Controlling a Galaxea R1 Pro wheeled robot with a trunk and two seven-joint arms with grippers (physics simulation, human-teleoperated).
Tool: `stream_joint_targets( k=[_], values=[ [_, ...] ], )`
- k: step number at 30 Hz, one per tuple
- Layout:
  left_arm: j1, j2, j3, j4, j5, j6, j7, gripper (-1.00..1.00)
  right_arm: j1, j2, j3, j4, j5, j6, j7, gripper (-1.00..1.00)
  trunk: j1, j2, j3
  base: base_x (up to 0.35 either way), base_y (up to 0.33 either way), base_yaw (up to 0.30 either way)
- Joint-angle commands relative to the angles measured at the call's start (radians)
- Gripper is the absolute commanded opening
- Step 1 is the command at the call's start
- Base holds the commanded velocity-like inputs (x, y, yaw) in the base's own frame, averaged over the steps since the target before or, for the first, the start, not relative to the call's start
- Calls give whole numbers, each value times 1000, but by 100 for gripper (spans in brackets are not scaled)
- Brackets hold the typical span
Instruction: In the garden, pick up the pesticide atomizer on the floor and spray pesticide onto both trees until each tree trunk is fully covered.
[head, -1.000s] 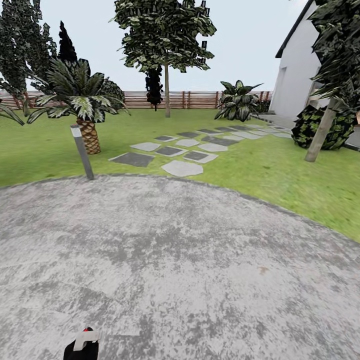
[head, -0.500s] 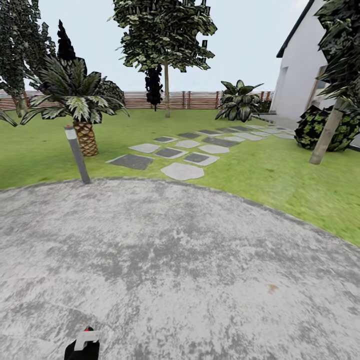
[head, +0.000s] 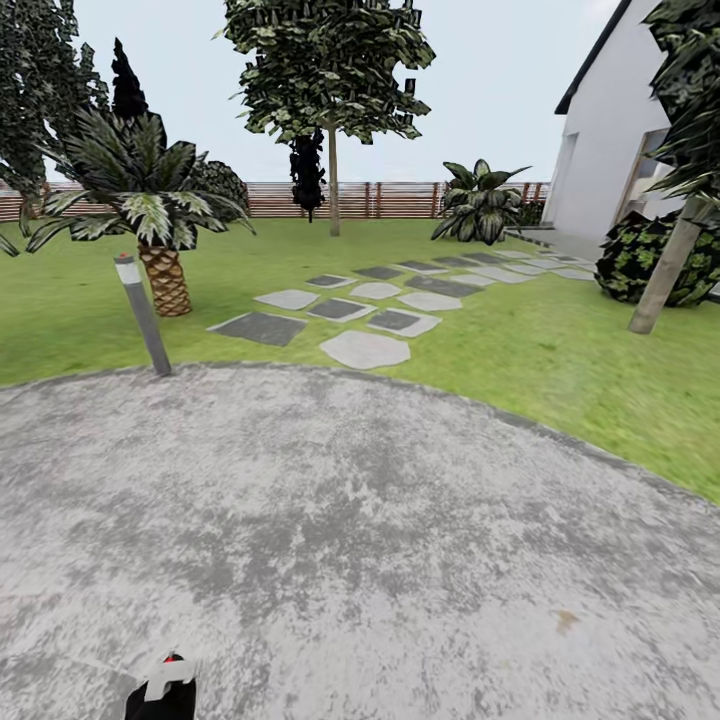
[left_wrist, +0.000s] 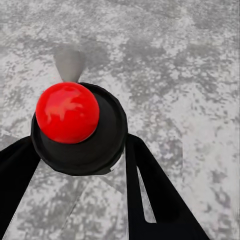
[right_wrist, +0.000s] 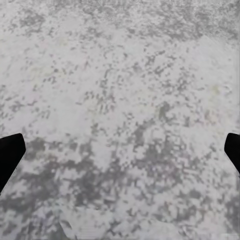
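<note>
Atomizer (left_wrist: 77, 127) clamped between left gripper (left_wrist: 75, 165) fingers, red cap up | right gripper (right_wrist: 120, 155) spread, empty | likely rigid, light, smooth; hold at body | pale trunk (head: 333, 180) far ahead.

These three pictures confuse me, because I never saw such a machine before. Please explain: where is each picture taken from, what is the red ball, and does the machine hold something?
It is a simulated wheeled robot with two arms. The large picture comes from a camera on its head: a grey paved area in front, then the lawn with stepping stones, a wooden fence, a white house, and two slim-trunked trees. The other two come from cameras near each gripper. The left gripper is shut on the atomizer, a black sprayer with a red ball top; its top also peeks in at the head picture's bottom edge. The right gripper is open and empty over the paving.
</note>
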Motion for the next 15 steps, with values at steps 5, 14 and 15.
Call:
stream_joint_targets(
  k=[5, 14, 15],
  values=[
    [0, 4, 9, 2, 17, -5, -6, -100, -1, 0, -8, 1, 6, -3, 4, 100, 0, 0, -1, 340, 0, 0],
    [2, 7, 8, 11, 44, -12, -7, -100, 0, 0, -8, 1, 6, -3, 4, 100, 0, 0, -1, 340, 0, 0],
    [2, 5, 8, 25, 44, -28, -7, -100, 0, 0, -8, 1, 6, -3, 4, 100, 0, 0, -1, 340, 0, 0]
  ],
)
